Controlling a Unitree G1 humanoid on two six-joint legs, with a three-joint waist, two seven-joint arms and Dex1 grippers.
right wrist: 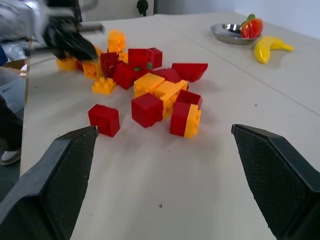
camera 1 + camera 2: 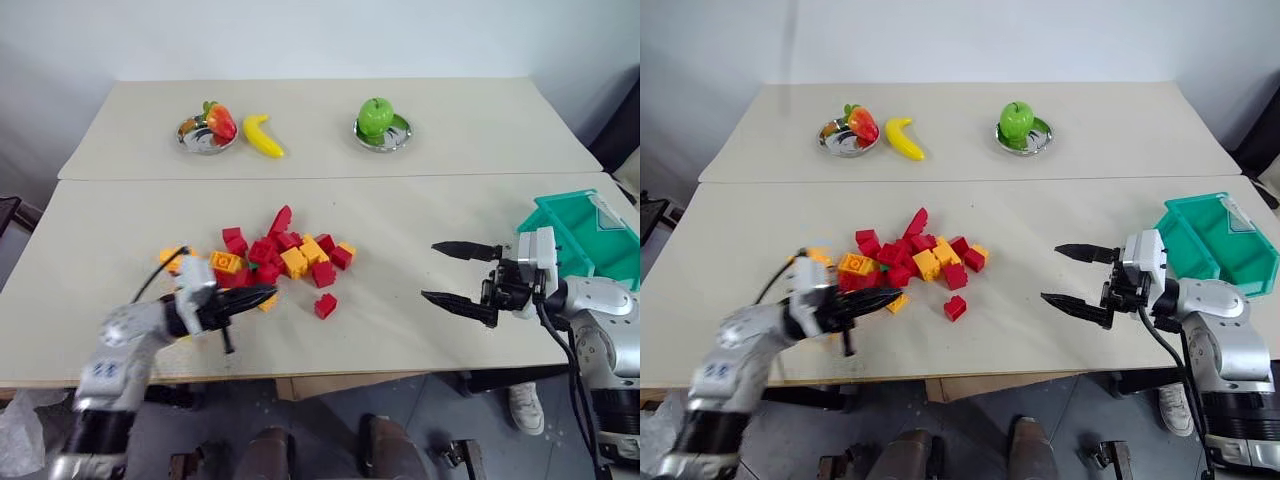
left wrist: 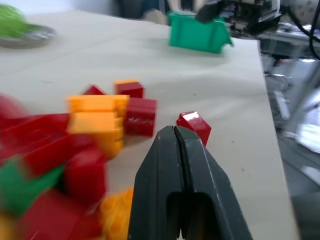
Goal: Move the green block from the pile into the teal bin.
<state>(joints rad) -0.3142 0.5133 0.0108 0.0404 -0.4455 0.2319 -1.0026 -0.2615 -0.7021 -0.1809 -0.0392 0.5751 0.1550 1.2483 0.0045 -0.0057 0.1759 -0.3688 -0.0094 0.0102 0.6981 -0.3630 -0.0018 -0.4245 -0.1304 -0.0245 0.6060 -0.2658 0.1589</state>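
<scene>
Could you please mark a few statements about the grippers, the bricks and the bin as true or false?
1. The left gripper is shut and holds no brick. True.
2. The right gripper is clamped on a red brick. False: its jaws stand wide open with nothing between them.
3. The green block lies in the pile, tucked among red bricks. True.
4. The teal bin stands by the left arm. False: it sits at the table's edge beside the right arm.
5. The green apple rests on a small metal dish on the far table. True.
6. The banana lies inside the bin. False: it lies on the far table beside the strawberry dish.
</scene>
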